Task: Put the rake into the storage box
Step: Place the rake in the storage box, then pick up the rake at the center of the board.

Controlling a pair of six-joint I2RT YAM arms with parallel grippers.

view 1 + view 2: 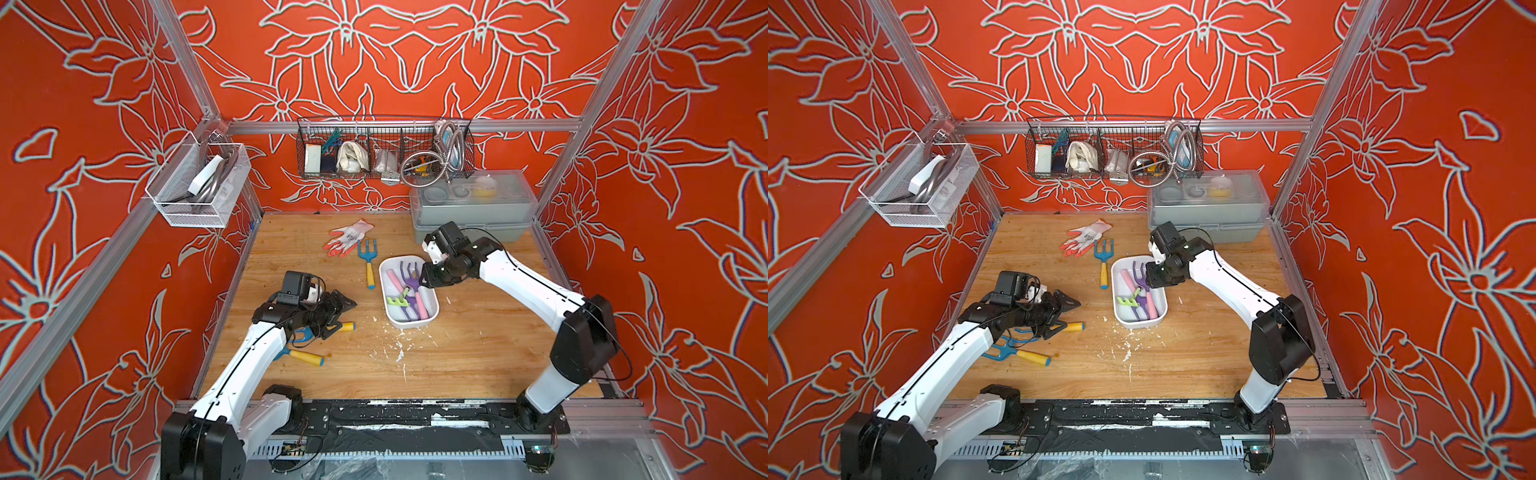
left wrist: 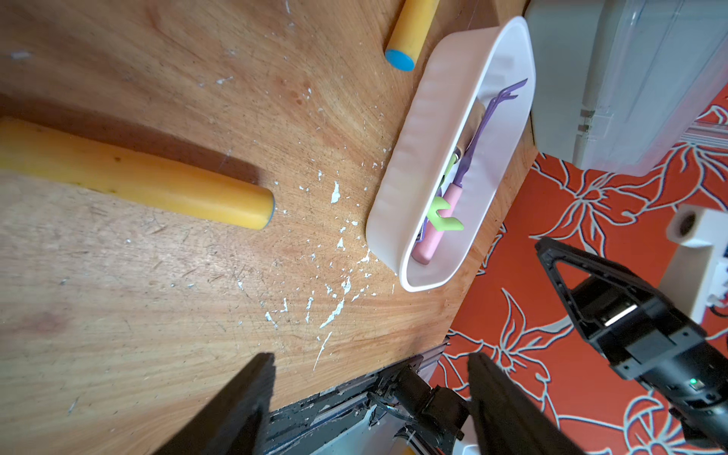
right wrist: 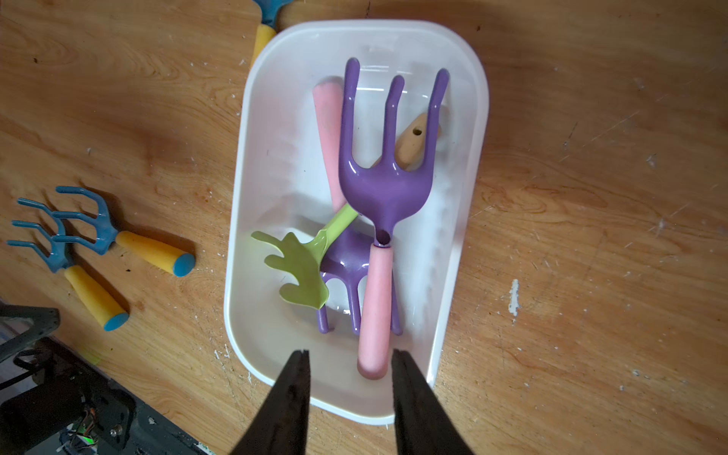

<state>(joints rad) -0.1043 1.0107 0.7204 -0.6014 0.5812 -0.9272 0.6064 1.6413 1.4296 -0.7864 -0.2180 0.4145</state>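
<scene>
Rake [image 3: 384,189], purple with a pink handle, lies inside the box [image 3: 260,165] atop other tools [image 3: 303,272]. Right pincer [image 3: 348,354] hangs over the box's end, jaws apart, gripping nothing. Left pincer [image 2: 370,362], jaws apart and empty, hangs above the tabletop [image 2: 157,315].

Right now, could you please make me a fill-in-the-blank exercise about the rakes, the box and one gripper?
1. The box holds ___ rakes.
2. The purple rakes have ___ handles.
3. The rake beside the glove has a ___ handle.
4. The right gripper, open or shut, is ___.

Missing words: three; pink; yellow; open.
</scene>
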